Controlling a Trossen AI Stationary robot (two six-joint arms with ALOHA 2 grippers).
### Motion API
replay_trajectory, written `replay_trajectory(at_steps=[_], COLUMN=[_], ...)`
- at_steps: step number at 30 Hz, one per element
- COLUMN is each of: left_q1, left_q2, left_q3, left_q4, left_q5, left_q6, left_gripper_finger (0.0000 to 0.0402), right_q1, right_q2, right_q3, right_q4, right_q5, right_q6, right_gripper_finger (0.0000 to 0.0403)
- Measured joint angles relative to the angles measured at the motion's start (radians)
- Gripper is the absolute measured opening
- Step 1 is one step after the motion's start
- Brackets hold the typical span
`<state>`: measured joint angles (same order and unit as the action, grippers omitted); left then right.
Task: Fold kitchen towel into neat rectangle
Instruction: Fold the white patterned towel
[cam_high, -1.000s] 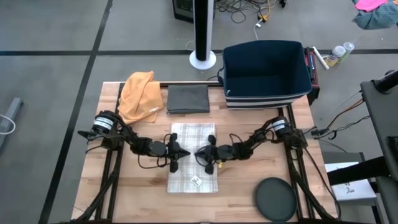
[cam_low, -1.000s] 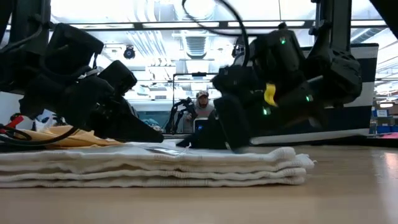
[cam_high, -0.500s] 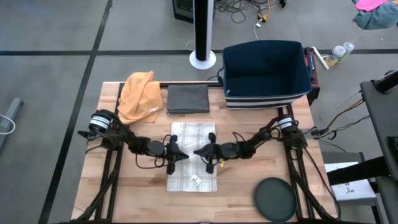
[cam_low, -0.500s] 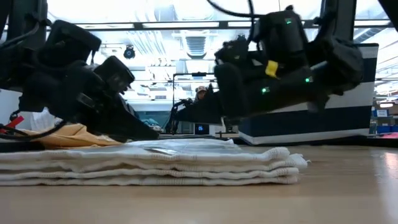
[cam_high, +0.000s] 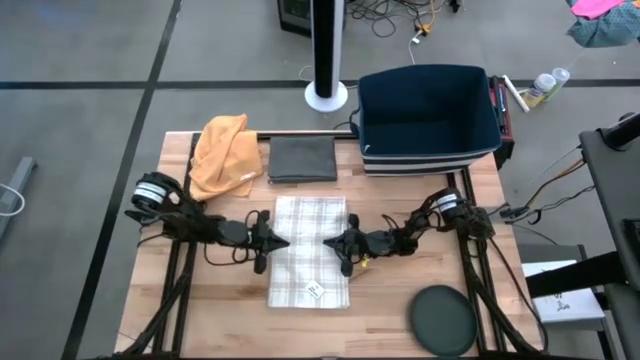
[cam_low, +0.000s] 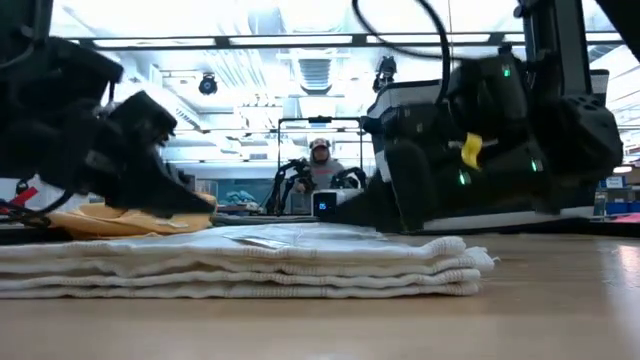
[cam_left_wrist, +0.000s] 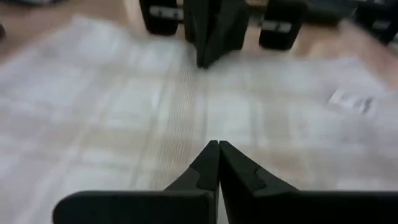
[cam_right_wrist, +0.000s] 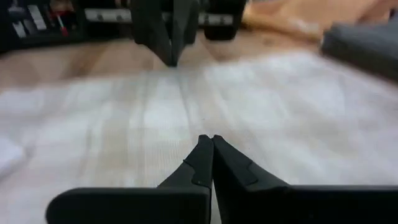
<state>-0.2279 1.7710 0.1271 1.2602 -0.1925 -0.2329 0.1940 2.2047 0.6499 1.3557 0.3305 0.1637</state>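
Note:
The kitchen towel (cam_high: 310, 255), white with a faint plaid, lies folded into a long rectangle in mid-table; the low view shows it as a flat stack of several layers (cam_low: 240, 265). My left gripper (cam_high: 285, 243) is shut, lying nearly level with its tips over the towel's left part. My right gripper (cam_high: 327, 243) is shut too, facing it from the right over the towel's right part. In each wrist view the shut tips (cam_left_wrist: 217, 144) (cam_right_wrist: 206, 138) point across the towel's top layer at the other gripper. My left gripper has its shut fingertips low over the towel's top layer (cam_left_wrist: 186, 130), coming in slanting from the table's left. I cannot tell whether they touch it. My right gripper has its shut fingertips low over the top layer (cam_right_wrist: 249, 124), slanting in from the right. I cannot tell whether they touch it.
An orange cloth (cam_high: 225, 155) and a folded dark grey cloth (cam_high: 302, 158) lie at the far edge, beside a navy bin (cam_high: 428, 118). A dark round disc (cam_high: 443, 320) sits at the near right. A small white label (cam_high: 315, 291) lies on the towel's near end. A person (cam_low: 322, 165) sits in the room behind.
Both grippers, shut throughout, have drawn apart from the towel's middle: the left toward the table's left edge, the right toward the right edge. The towel stays flat and folded where it was.

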Motion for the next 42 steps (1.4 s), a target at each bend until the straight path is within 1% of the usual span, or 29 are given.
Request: replay_trajectory(at_steps=[4,7,9,12,13,15,18,21,23,27,30,32,34,36,38,42], left_q1=[0.000,0.000,0.001,0.001,0.002,0.004,0.019,0.035,0.050,0.077,0.083,0.088,0.094,0.105,0.120,0.145], left_q2=[0.107,0.172,0.192,0.172,0.154,0.104,0.035,-0.040,-0.076,-0.130,-0.146,-0.153,-0.159,-0.170,-0.186,-0.219], left_q3=[0.027,0.044,0.039,0.002,-0.017,-0.060,-0.122,-0.120,-0.110,-0.090,-0.075,-0.064,-0.060,-0.056,-0.053,-0.053], left_q4=[0.015,0.051,0.096,0.152,0.161,0.163,0.170,0.095,0.040,-0.057,-0.141,-0.156,-0.159,-0.160,-0.154,-0.161], left_q5=[-0.003,-0.004,0.015,0.050,0.054,0.041,-0.015,-0.026,-0.023,-0.024,-0.026,-0.026,-0.027,-0.026,-0.026,-0.034], left_q6=[-0.015,-0.015,-0.017,-0.035,-0.045,-0.068,-0.145,-0.181,-0.182,-0.188,-0.185,-0.181,-0.179,-0.180,-0.181,-0.147], left_gripper_finger=[0.0000,0.0000,0.0000,0.0000,0.0000,0.0000,0.0000,0.0000,0.0000,0.0000,0.0000,0.0000,0.0000,0.0000,0.0000,0.0000], right_q1=[0.002,0.002,0.002,0.002,0.002,-0.006,-0.043,-0.103,-0.143,-0.203,-0.234,-0.259,-0.284,-0.309,-0.325,-0.325], right_q2=[0.031,0.013,-0.038,-0.155,-0.199,-0.282,-0.410,-0.482,-0.489,-0.494,-0.494,-0.494,-0.493,-0.483,-0.467,-0.445], right_q3=[-0.001,-0.010,-0.027,-0.057,-0.069,-0.086,-0.095,-0.088,-0.075,-0.072,-0.072,-0.071,-0.070,-0.060,-0.052,-0.029], right_q4=[0.025,0.020,-0.004,-0.017,-0.049,-0.175,-0.424,-0.626,-0.683,-0.716,-0.718,-0.732,-0.786,-0.833,-0.861,-0.855], right_q5=[0.007,0.002,0.003,0.011,0.013,0.039,0.070,0.056,0.039,0.012,0.007,0.007,0.010,0.005,-0.007,-0.022], right_q6=[0.011,-0.002,-0.022,-0.034,-0.035,-0.012,0.102,0.252,0.345,0.474,0.525,0.549,0.587,0.626,0.629,0.611], right_gripper_finger=[0.0000,0.0000,0.0000,0.0000,0.0000,0.0000,0.0011,0.0040,0.0067,0.0130,0.0176,0.0203,0.0225,0.0241,0.0249,0.0249])
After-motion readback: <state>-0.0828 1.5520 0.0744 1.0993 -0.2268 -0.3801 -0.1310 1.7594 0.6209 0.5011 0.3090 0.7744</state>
